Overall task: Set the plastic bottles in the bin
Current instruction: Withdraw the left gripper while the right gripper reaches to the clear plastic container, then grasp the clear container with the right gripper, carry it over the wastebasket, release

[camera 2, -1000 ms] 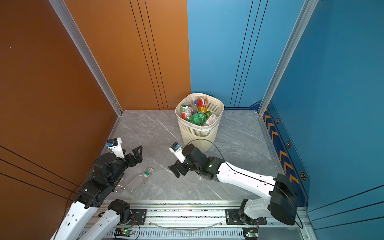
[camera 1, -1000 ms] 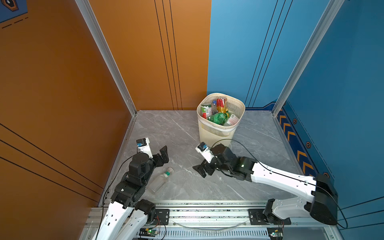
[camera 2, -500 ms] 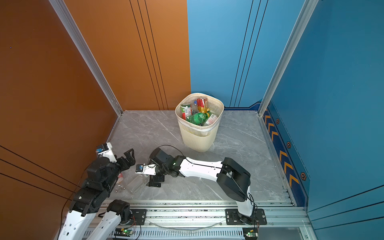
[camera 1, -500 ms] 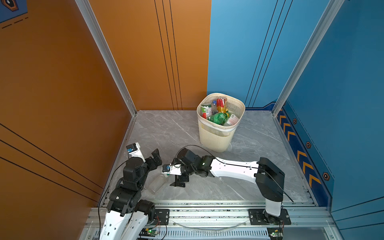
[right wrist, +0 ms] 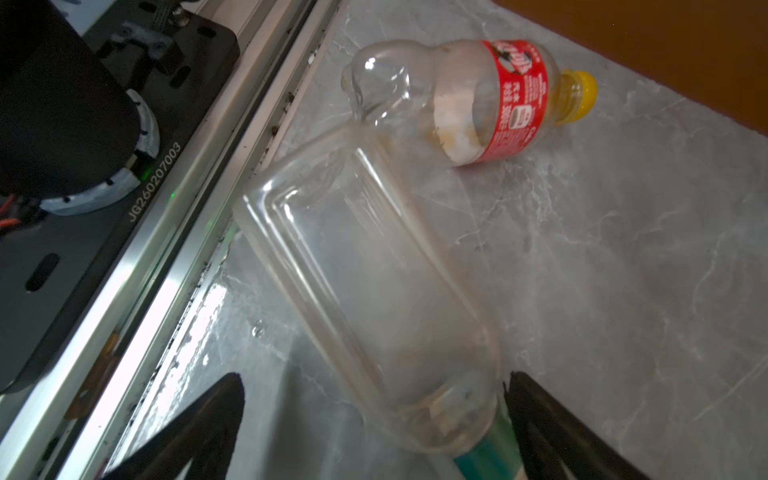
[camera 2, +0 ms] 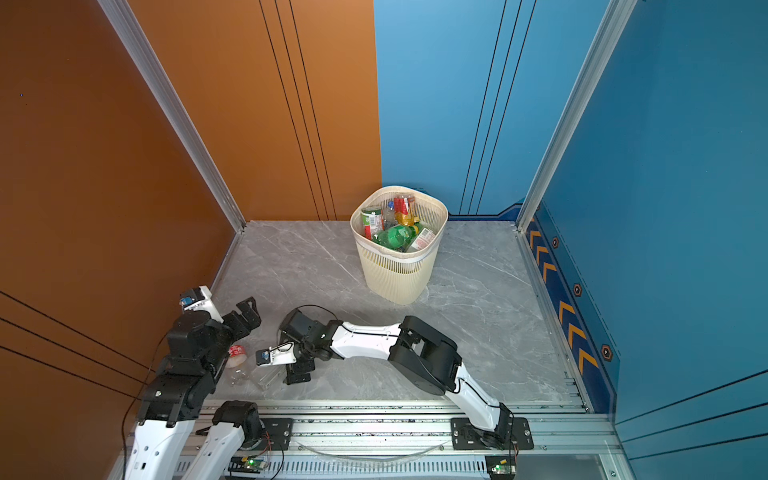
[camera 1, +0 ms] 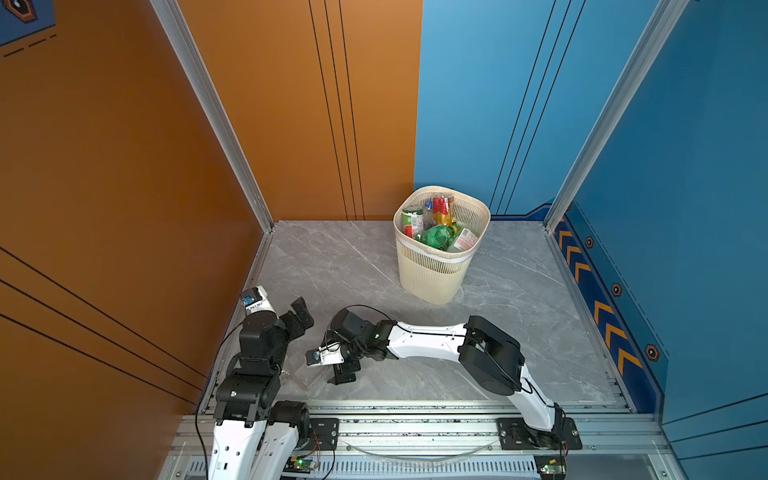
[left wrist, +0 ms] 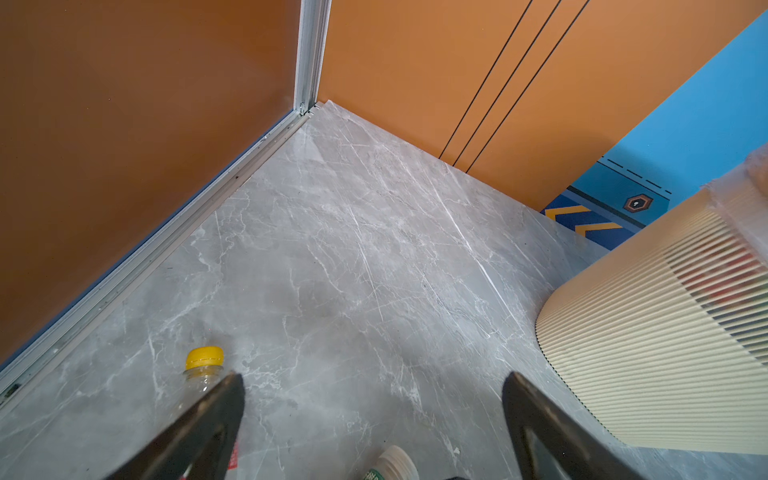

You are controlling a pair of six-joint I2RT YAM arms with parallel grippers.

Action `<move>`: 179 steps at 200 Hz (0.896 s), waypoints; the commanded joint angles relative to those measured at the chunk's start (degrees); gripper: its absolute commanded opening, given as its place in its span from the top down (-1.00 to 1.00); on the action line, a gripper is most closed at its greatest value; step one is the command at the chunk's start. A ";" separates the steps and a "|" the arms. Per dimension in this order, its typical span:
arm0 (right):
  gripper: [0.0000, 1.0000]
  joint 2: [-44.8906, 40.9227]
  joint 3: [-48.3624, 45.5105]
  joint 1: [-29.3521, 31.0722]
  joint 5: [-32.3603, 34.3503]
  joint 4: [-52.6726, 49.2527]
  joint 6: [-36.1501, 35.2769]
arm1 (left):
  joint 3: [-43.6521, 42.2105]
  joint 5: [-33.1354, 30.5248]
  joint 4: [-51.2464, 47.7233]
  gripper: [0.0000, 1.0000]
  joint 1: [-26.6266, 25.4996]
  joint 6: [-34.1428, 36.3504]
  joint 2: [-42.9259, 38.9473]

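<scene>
A cream bin [camera 1: 428, 278] stands at the back of the grey marble worktop [camera 1: 357, 266], near where the orange wall [camera 1: 124, 166] meets the blue wall [camera 1: 498, 104]. It is heaped with plastic bottles [camera 1: 436, 236]: a green one lies across the top, red-labelled ones stand behind it, and a white-labelled one leans against the rim. At the near left, the left pincer [camera 1: 303, 316] slants downward with its jaws apart. The right arm [camera 1: 428, 340] reaches across (well past the middle), so the right pincer [camera 1: 338, 372] points down just beside a clear bottle [camera 1: 309, 376]. That bottle lies on the worktop close to the front rail [camera 1: 415, 409].
</scene>
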 commanded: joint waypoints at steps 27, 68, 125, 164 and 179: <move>-0.99 1.60 3.31 1.38 1.12 -1.49 -2.66 | 0.86 4.81 -0.51 -0.95 2.56 -0.07 0.27; -0.99 6.11 8.54 1.82 1.27 -5.70 -3.92 | 0.66 6.08 -0.47 -0.95 4.04 0.07 0.42; -0.84 8.92 12.46 1.21 0.91 -8.20 -2.40 | -0.13 7.92 -0.13 -0.95 5.55 -0.05 0.50; -0.37 8.26 11.72 0.39 2.03 -7.50 0.34 | -0.49 8.71 0.39 -0.95 6.25 -0.42 0.67; -0.27 7.28 10.28 -0.31 2.49 -5.83 2.14 | -0.69 9.00 0.53 -0.95 6.50 -0.50 0.65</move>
